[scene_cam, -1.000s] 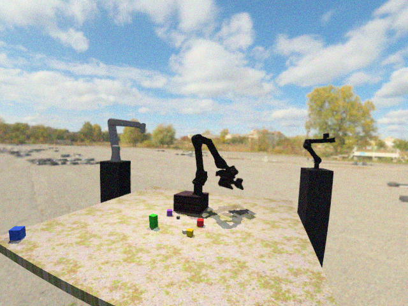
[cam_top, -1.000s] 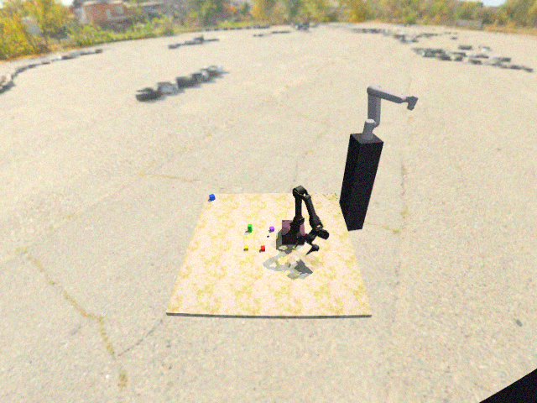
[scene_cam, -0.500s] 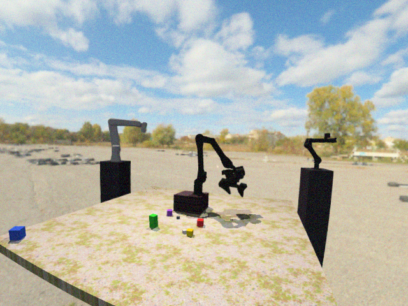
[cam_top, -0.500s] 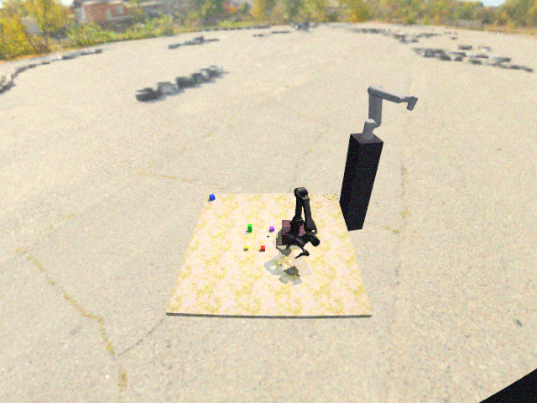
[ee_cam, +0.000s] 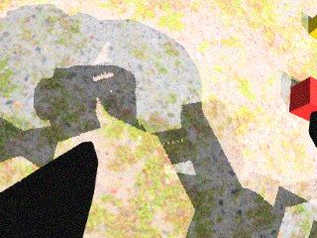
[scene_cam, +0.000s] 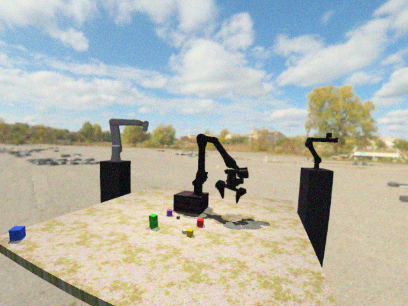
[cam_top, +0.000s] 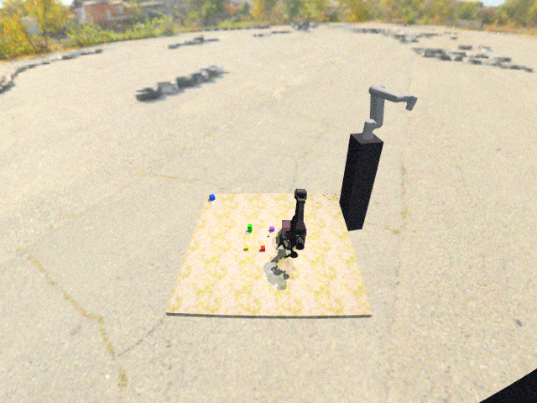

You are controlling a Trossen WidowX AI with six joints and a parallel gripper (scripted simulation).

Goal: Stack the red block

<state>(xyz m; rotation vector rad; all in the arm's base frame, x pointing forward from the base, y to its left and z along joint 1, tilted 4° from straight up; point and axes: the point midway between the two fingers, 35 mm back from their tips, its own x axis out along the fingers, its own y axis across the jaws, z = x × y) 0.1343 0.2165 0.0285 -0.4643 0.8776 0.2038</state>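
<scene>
From the top camera, the arm is bending over the speckled table (cam_top: 216, 299), and its gripper (cam_top: 287, 249) is hanging just right of the red block (cam_top: 262, 248). The green tower (cam_top: 249, 227) is standing beyond the red block, a little to its left, with a yellow block (cam_top: 246, 248) further left and a purple block (cam_top: 271, 228) behind.

Over to the exterior camera: the gripper (scene_cam: 231, 193) is hovering well above the table with its jaws spread wide and nothing between them. The red block (scene_cam: 199, 222) is sitting on the surface below and to the left of it, and the green tower (scene_cam: 153, 220) is standing upright further left.

On the wrist camera, the red block (ee_cam: 305, 97) is peeking in at the right edge, seemingly outside the open jaws, though the finger (ee_cam: 47, 218) on that side is barely showing.
</scene>
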